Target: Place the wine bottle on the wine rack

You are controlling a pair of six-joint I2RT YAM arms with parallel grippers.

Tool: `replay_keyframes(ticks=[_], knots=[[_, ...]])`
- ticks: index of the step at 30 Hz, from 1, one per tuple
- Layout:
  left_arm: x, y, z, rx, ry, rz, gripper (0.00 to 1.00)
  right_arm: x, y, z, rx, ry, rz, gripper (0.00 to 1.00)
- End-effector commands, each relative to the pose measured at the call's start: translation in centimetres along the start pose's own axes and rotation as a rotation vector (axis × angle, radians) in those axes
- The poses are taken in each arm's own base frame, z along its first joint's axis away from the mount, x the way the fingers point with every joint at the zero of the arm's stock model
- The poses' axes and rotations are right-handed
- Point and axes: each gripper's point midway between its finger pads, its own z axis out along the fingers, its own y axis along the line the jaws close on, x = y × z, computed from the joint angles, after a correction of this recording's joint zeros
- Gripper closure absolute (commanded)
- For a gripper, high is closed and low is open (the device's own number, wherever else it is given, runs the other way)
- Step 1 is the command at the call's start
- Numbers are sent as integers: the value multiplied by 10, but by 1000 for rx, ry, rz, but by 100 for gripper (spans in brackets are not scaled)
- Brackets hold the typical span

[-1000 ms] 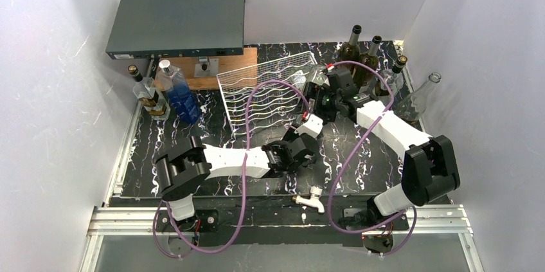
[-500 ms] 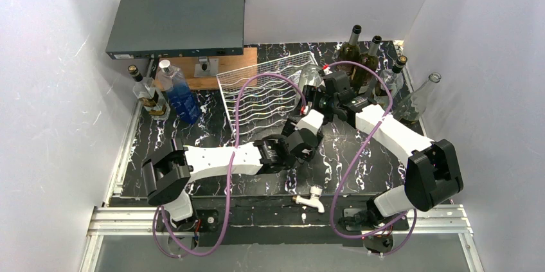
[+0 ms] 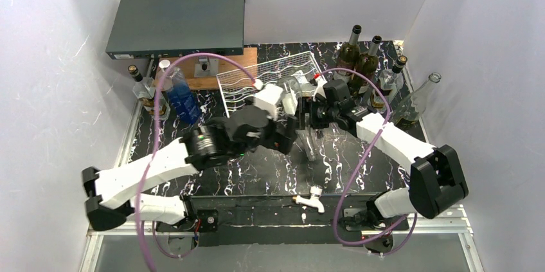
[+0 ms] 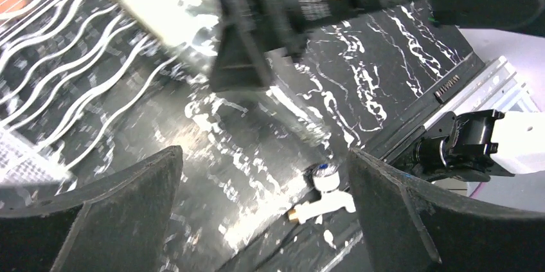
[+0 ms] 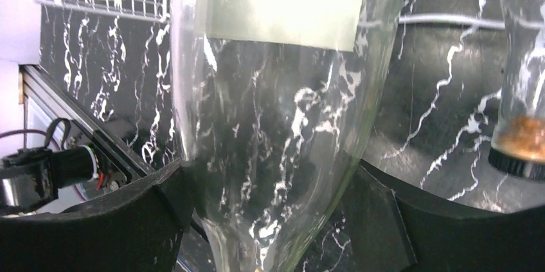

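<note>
A clear wine bottle (image 3: 310, 140) with a pale label lies tilted over the black marble table (image 3: 360, 156), neck toward the near edge. My right gripper (image 3: 315, 116) is shut on it. In the right wrist view both fingers (image 5: 148, 220) press the glass shoulder of the bottle (image 5: 276, 124), around the right gripper's midpoint (image 5: 270, 220). My left gripper (image 3: 290, 129) hovers just left of the bottle, open. Between the left gripper's tips (image 4: 263, 214) the table and the white tap fitting show. The white wire wine rack (image 3: 283, 66) stands behind, partly hidden by the left arm; its wavy wires (image 4: 51, 60) show blurred.
A dark grey flat box (image 3: 177, 21) sits on a wooden block (image 3: 205, 74) at the back left, beside a blue bottle (image 3: 181, 97). Several dark bottles (image 3: 360, 60) stand at the back right. One clear bottle (image 3: 421, 95) leans at the right wall. A white tap fitting (image 3: 312, 196) lies near the front edge.
My left gripper has opened and let go, and its arm has swung up and back toward the rack. The right gripper has closed on the bottle.
</note>
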Motion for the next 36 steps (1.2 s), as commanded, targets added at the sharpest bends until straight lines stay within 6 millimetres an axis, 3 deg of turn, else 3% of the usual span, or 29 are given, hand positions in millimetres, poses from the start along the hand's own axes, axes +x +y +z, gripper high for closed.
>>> replay_keyframes(ticks=[1, 6, 11, 18, 28, 36], knots=[[19, 52, -48, -136, 58, -97, 2, -1, 20, -21, -80, -64, -29, 99], [22, 94, -85, -250, -20, -202, 2, 15, 13, -32, -52, -66, -39, 99], [27, 118, -104, -328, -60, -238, 2, 34, 0, -29, -15, -39, -58, 99], [31, 122, -106, -361, -41, -246, 2, 60, -12, -24, -5, -3, -68, 99], [28, 118, -105, -351, -34, -255, 2, 75, -36, -16, 71, -10, -50, 99], [28, 115, -105, -338, -31, -276, 2, 82, -47, -26, 140, 16, -58, 99]])
